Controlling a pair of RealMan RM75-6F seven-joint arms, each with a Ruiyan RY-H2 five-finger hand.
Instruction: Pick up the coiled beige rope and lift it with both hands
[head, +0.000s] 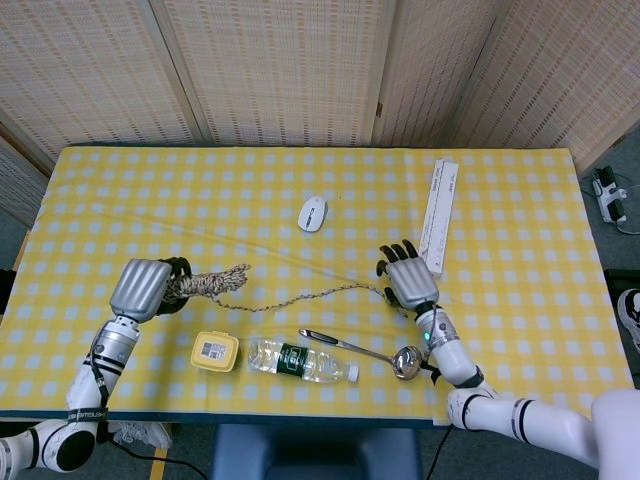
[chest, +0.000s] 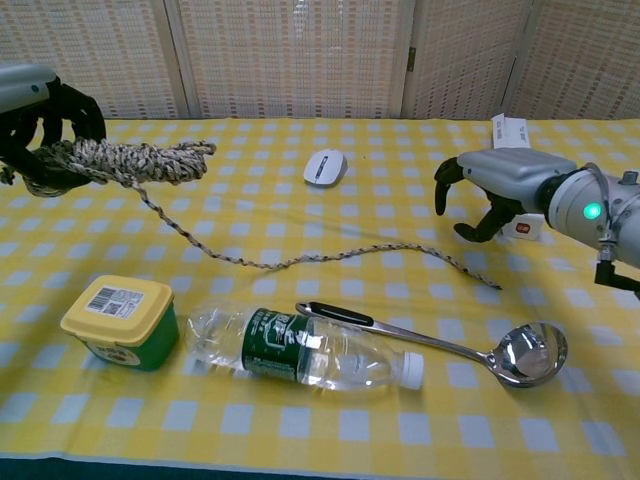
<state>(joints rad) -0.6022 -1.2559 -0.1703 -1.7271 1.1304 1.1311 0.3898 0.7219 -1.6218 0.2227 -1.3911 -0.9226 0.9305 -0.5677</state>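
The beige rope (head: 215, 282) is a short coil with a long loose tail (head: 320, 293) trailing right across the yellow checked cloth. My left hand (head: 143, 288) grips the coil (chest: 130, 160) at the left and holds it lifted off the table. The tail (chest: 330, 255) sags down to the cloth and ends near my right hand. My right hand (head: 408, 282) hovers over the tail's far end (chest: 478, 276), fingers spread and curled downward (chest: 490, 190), holding nothing.
A yellow tub (chest: 120, 320), a lying water bottle (chest: 310, 350) and a steel ladle (chest: 500, 352) sit along the front edge. A white mouse (head: 313, 213) lies mid-table. A long white box (head: 440, 212) lies just beyond my right hand.
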